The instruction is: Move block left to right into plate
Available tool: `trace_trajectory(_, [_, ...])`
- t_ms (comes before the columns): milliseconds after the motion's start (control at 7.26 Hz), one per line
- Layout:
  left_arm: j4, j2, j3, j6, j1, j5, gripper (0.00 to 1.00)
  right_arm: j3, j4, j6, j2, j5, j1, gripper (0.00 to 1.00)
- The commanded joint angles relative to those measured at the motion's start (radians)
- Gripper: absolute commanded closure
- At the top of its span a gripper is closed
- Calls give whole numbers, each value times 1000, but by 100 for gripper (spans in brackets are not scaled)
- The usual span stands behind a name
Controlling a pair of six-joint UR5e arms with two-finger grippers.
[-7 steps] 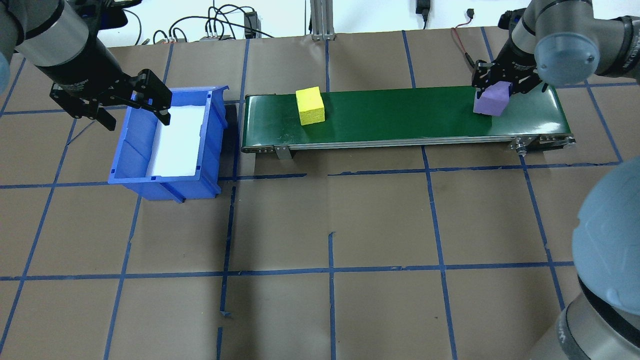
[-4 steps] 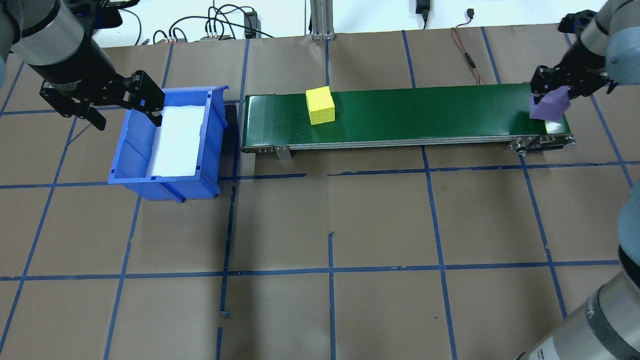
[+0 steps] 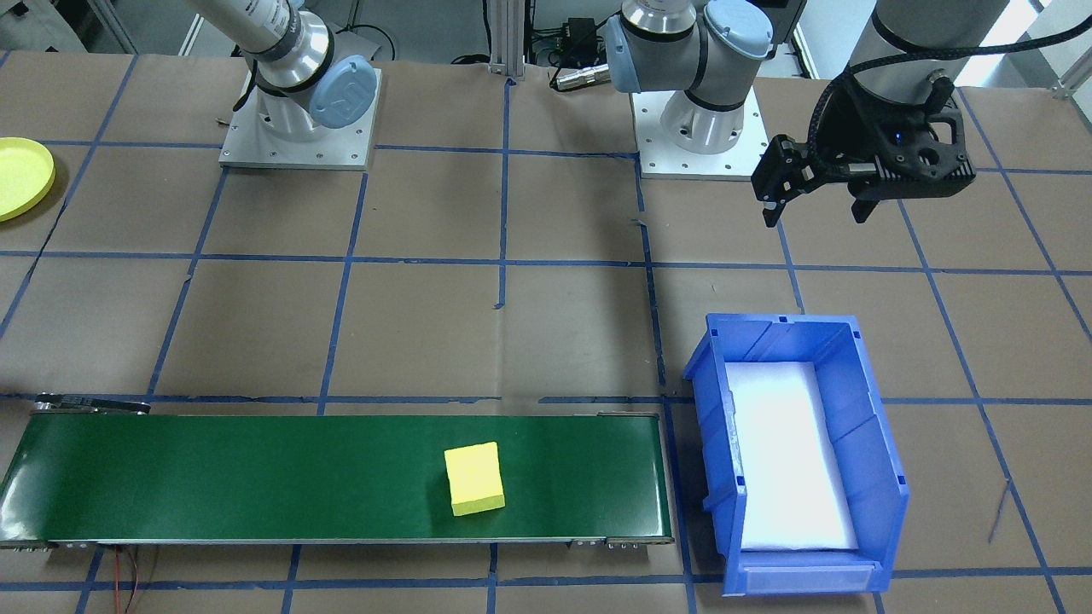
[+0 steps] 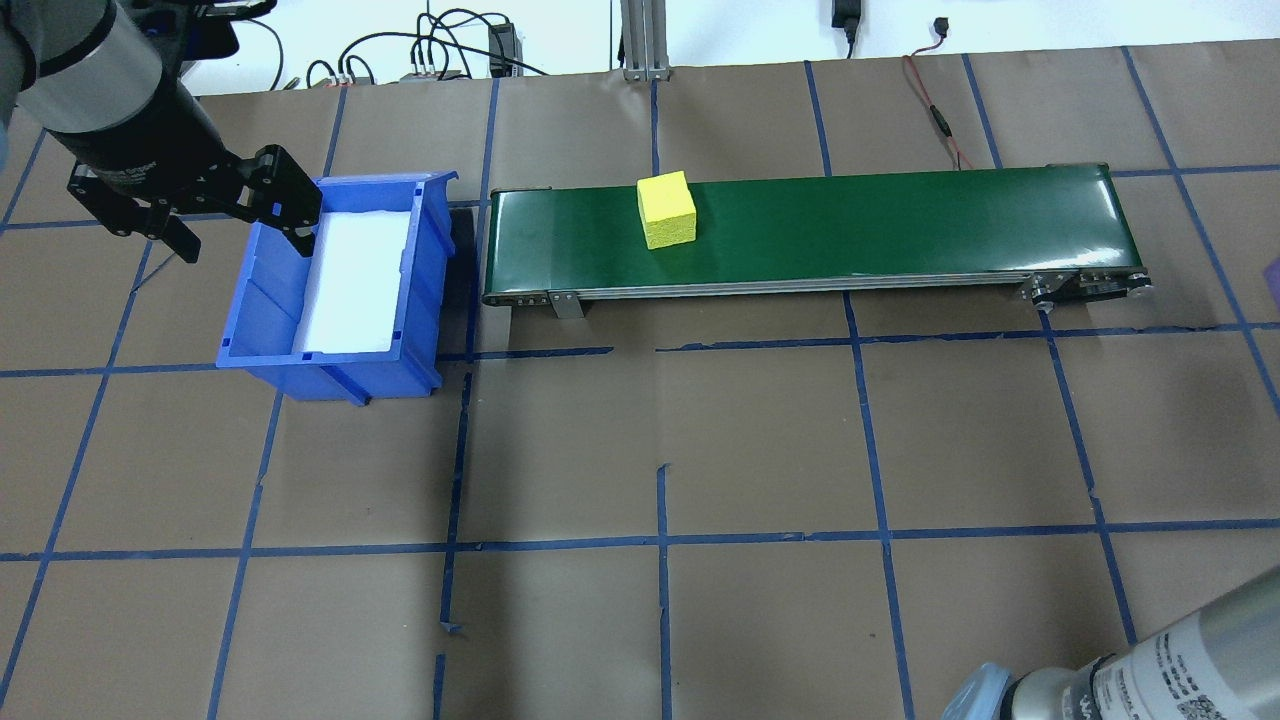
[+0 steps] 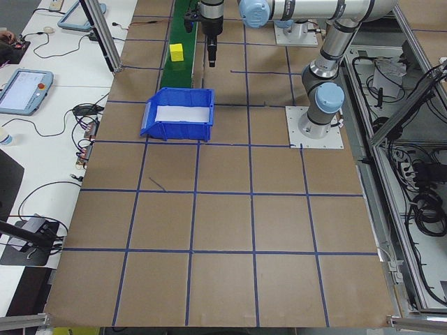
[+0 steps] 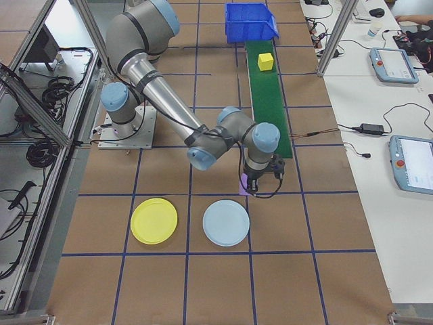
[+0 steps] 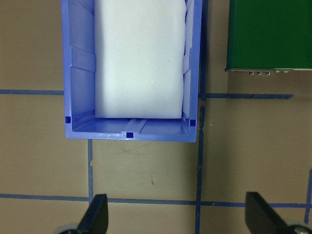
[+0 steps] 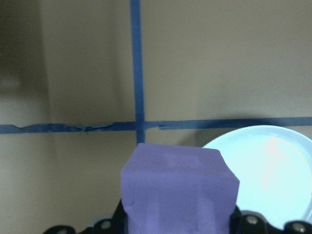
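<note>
You have two blocks: a purple block (image 8: 178,187) pinched in the right gripper (image 8: 178,225), a yellow block (image 4: 667,209) on the belt (image 4: 900,225); two plates, yellow plate (image 6: 153,221) and pale-blue plate (image 6: 226,223); left gripper (image 7: 176,217) spread; no legible writing.

1. A blue bin (image 7: 78,73) fills the upper left and centre of the frame, lined with a white foam pad (image 7: 139,58).
2. The end of a green conveyor belt (image 7: 270,34) sits in the upper right, just beside the bin.
3. Blue tape lines (image 7: 146,201) cross the brown table (image 7: 146,165).
4. The left gripper (image 7: 175,219) shows two dark fingertips (image 7: 95,214) at the bottom edge, spread wide apart with nothing between them.
</note>
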Motion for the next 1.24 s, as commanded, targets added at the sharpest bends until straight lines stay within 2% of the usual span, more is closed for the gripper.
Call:
trace_trajectory(0, [2,0,-5,-1,-3,15,0,13,-51,-193,35,5,-139,65])
trace_trajectory(138, [2,0,-8,-1,-5,12,0,18,-72,-256,69,8,-169,64])
trace_trajectory(276, [2,0,-7,-1,-5,13,0,25,-76,-256,71,10,-171,57])
trace_trajectory(413, [2,2,-7,-1,-6,15,0,33,-117,-258,74,109,-171,16])
trace_trajectory(551, [2,2,-7,1,-6,13,0,36,-119,-261,72,123,-171,0])
trace_trajectory(689, [2,2,-7,1,-6,15,0,34,-117,-261,69,98,-171,0])
trace_trajectory(827, [2,4,-5,-1,-8,12,0,28,-114,-259,53,100,-171,0])
trace_trajectory(964, [2,11,-17,-1,-9,12,0,30,-97,-252,14,119,-168,0])
trace_trajectory(1102, [0,14,-19,-1,-9,12,0,28,-32,-243,-27,145,-123,0])
